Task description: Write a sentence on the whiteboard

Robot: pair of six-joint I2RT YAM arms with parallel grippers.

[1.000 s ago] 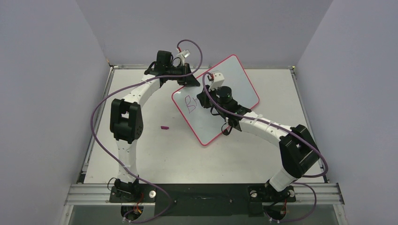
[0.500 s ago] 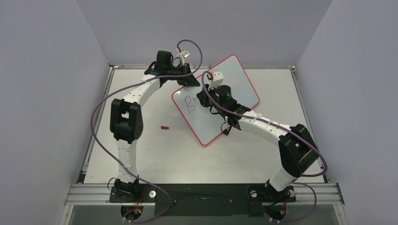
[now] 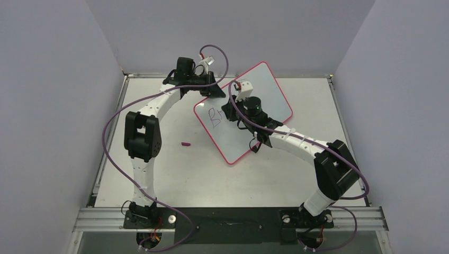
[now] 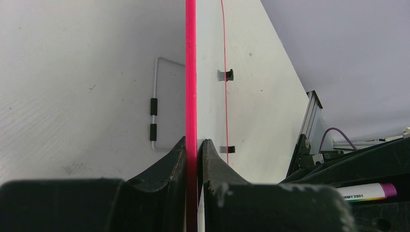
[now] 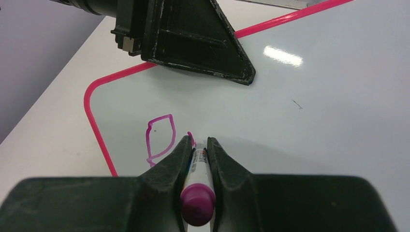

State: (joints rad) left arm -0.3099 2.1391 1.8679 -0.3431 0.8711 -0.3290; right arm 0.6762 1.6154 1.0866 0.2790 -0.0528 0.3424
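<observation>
The whiteboard [image 3: 272, 98], glossy white with a pink frame, lies slanted at the table's far middle. My left gripper [image 3: 214, 91] is shut on its far-left edge; the left wrist view shows both fingers of the left gripper [image 4: 195, 145] pinching the pink rim [image 4: 191, 72]. My right gripper [image 3: 232, 113] hovers over the board, shut on a magenta marker [image 5: 197, 193] whose tip touches the surface. The sentence [image 3: 214, 117] reads only "Br" in magenta. In the right wrist view, the "B" [image 5: 160, 137] sits just left of the right gripper [image 5: 198, 141].
A small magenta marker cap [image 3: 185, 143] lies on the table left of the board. A wire loop with black sleeves [image 4: 153, 112] is behind the raised board. Grey walls close in the table on three sides, and a metal rail [image 3: 233, 217] runs along the near edge.
The right arm has shifted very slightly with the marker tip on the board by the second letter. The left arm and the board have not moved.
</observation>
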